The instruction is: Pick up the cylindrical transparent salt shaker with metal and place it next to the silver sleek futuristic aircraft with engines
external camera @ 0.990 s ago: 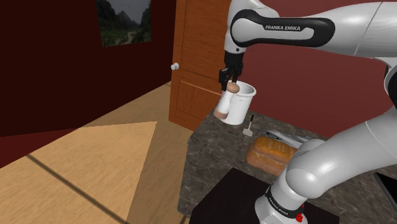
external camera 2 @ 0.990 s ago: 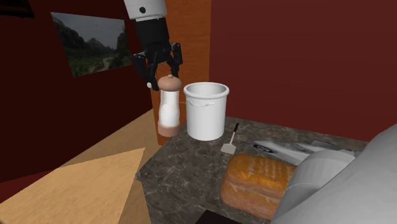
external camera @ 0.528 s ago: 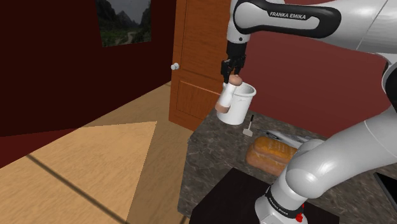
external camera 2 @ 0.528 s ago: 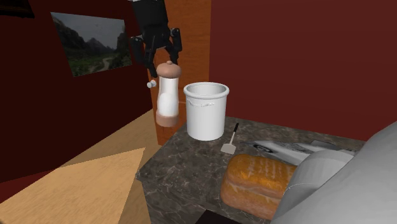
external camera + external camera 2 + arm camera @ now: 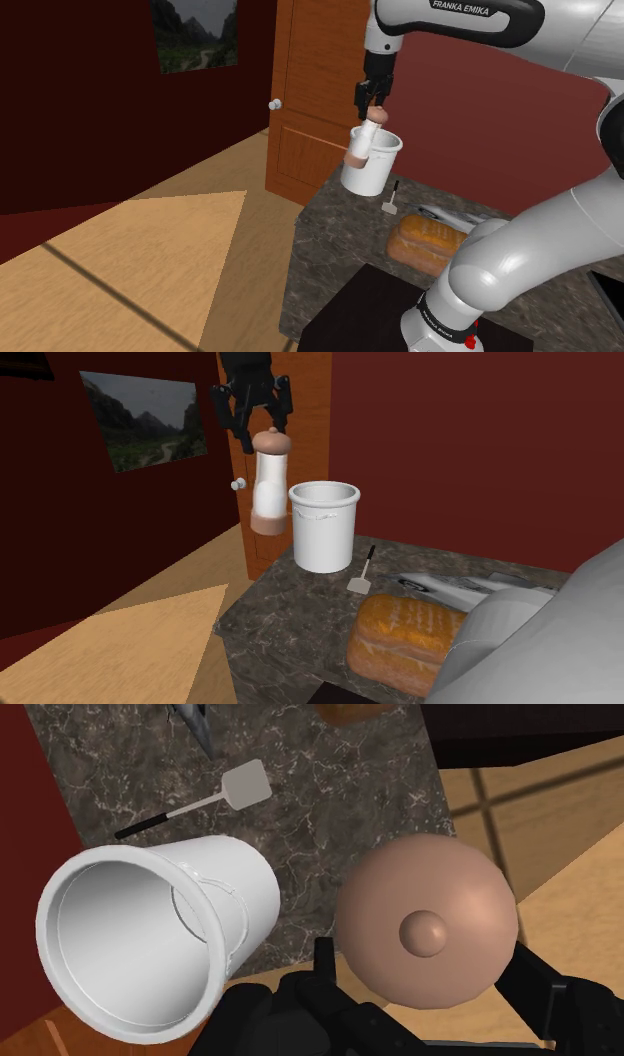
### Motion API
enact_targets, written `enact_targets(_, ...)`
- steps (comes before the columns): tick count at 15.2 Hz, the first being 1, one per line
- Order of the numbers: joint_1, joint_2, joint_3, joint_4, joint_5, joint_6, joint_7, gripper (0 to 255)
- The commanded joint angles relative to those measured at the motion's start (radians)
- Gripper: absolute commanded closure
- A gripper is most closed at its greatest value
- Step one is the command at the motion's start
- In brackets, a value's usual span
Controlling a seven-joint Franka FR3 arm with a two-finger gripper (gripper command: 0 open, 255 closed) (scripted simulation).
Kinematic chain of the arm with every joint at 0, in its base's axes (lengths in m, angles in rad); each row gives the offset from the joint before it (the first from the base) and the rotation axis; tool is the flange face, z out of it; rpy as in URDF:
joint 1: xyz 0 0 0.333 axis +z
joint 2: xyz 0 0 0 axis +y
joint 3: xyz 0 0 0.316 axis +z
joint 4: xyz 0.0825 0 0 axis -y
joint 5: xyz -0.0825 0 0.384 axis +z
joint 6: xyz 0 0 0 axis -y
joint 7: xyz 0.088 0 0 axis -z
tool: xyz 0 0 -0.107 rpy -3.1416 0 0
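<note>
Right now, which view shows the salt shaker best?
The second exterior view: the salt shaker shows full length, with brown cap, pale body and brown base, beside the white crock. The shoulder view has it small against that crock. The wrist view looks down on its rounded cap.

1. In the second exterior view, the tall white crock [image 5: 323,527] stands close at 4 o'clock of the hanging salt shaker [image 5: 266,492].
2. From the crock, a spatula [image 5: 362,574] and a bread loaf [image 5: 405,637] block 5 o'clock.
3. The silver aircraft [image 5: 445,585] lies at the crock's 4 o'clock.
4. Bare counter [image 5: 290,622] lies open at 6 o'clock.
</note>
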Motion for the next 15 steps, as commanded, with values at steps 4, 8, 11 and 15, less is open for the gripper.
enact_targets(4, -0.040, -0.024, -0.083, -0.012, -0.035, 0.010, -0.118, 255)
enact_targets(8, -0.071, -0.027, -0.155, -0.011, -0.064, 0.027, -0.215, 255)
enact_targets(11, -0.093, -0.018, -0.211, 0.000, -0.082, 0.042, -0.290, 255)
enact_targets(15, -0.122, 0.010, -0.288, 0.031, -0.098, 0.063, -0.391, 255)
